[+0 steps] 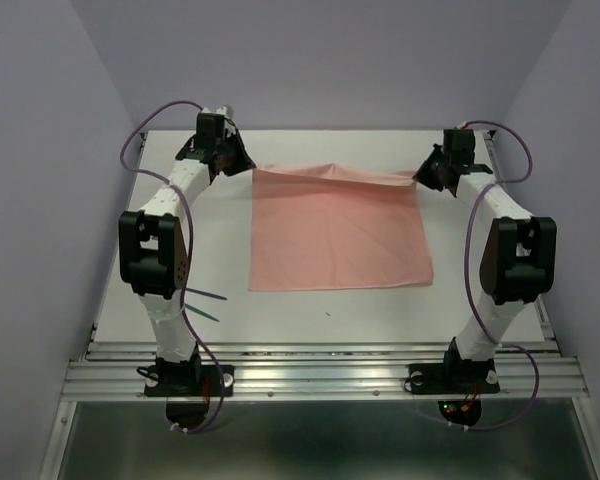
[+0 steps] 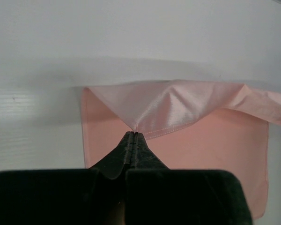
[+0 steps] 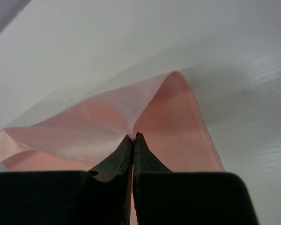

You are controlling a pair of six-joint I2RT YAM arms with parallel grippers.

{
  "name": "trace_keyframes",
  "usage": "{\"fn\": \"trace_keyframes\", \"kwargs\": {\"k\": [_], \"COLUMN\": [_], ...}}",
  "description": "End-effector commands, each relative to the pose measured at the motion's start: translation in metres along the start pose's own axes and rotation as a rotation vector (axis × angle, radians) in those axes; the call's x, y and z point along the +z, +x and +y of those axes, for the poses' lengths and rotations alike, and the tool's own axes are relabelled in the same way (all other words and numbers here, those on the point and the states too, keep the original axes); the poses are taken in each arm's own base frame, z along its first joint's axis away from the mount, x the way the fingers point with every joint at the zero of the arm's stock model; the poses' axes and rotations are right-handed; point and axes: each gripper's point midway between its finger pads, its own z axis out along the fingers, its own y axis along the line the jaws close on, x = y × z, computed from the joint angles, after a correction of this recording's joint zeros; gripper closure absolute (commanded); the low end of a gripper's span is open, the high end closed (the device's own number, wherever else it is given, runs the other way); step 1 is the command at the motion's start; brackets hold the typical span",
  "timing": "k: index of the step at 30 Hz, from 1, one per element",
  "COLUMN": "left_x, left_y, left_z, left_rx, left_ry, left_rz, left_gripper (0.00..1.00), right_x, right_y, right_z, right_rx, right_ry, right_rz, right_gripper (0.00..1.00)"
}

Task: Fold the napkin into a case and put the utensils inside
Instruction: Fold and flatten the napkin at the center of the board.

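Note:
The salmon-pink napkin [image 1: 337, 232] lies spread in the middle of the white table, its far edge lifted off the surface. My left gripper [image 1: 242, 166] is shut on the napkin's far left corner; the left wrist view shows that gripper [image 2: 133, 134] pinching a raised fold of the cloth [image 2: 178, 110]. At the far right corner my right gripper [image 1: 421, 175] is shut on the napkin too, and in its wrist view the gripper [image 3: 133, 137] holds the cloth [image 3: 107, 122] in a peak. Two teal-green utensils [image 1: 206, 303] lie near the left arm, partly hidden behind it.
Purple cables [image 1: 140, 135] loop from both arms. The table [image 1: 310, 310] ends near its front at a metal rail [image 1: 330, 370] where the arm bases are bolted. Purple walls close in the left, right and back sides.

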Motion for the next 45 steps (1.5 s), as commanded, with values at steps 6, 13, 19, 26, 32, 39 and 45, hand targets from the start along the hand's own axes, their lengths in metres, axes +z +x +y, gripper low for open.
{"fn": "trace_keyframes", "kwargs": {"k": [6,13,19,26,32,39,45], "left_x": [-0.083,-0.105,-0.113,-0.130,-0.154,-0.158,-0.143], "left_y": [0.051,0.115,0.152,0.141,0.133,0.169,0.214], "left_z": [-0.012,0.004,0.008,0.005,0.000,0.014,0.022], "left_rx": [-0.002,-0.048,-0.067,-0.052,-0.031,-0.072,-0.160], "left_ry": [0.079,0.061,0.052,0.026,0.020,0.000,0.006], "left_rz": [0.027,0.124,0.194,0.164,0.143,0.212,0.302], "left_gripper": [1.00,1.00,1.00,1.00,1.00,1.00,1.00], "right_x": [-0.072,-0.109,-0.126,-0.147,-0.168,-0.182,-0.177], "right_y": [0.034,0.075,0.100,0.085,0.076,0.119,0.161], "right_z": [-0.003,-0.036,-0.061,-0.060,-0.063,-0.084,-0.107], "right_rx": [0.039,0.010,0.005,-0.010,-0.034,0.047,0.119], "right_ry": [-0.096,-0.030,0.040,0.058,0.090,0.120,0.175], "right_rz": [0.036,0.094,0.128,0.079,0.056,0.136,0.217], "right_gripper": [0.99,0.99,0.99,0.99,0.99,0.99,0.99]}}
